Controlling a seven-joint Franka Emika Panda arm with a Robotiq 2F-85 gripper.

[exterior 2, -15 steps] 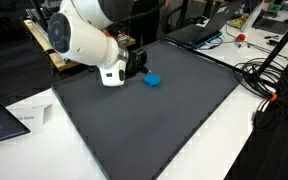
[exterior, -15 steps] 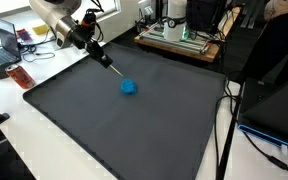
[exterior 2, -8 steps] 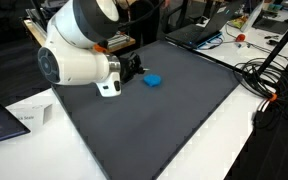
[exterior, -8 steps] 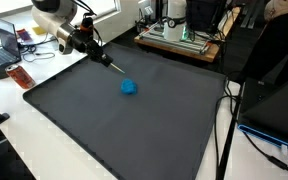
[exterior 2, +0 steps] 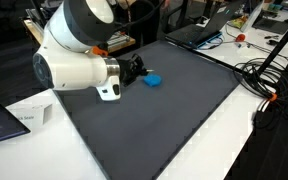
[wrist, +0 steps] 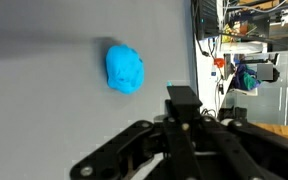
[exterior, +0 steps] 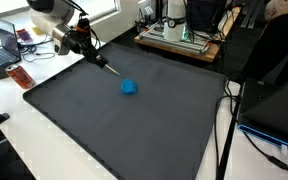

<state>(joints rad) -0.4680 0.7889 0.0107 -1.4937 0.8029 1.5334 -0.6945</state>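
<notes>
A blue crumpled lump lies on the dark grey mat; it also shows in the other exterior view and in the wrist view. My gripper hangs over the mat, near the lump and above it. It is shut on a thin pale stick-like object that points down towards the mat, its tip short of the lump. In the wrist view the object sits between the closed fingers. In an exterior view the arm's white body leaves the black gripper in clear sight.
The mat covers a white table. A red object and a laptop lie beyond the mat's edge. An equipment rack stands behind. Cables and a paper lie beside the mat.
The gripper has stayed almost in place near the blue lump, still holding the pale stick. The lump has not moved.
</notes>
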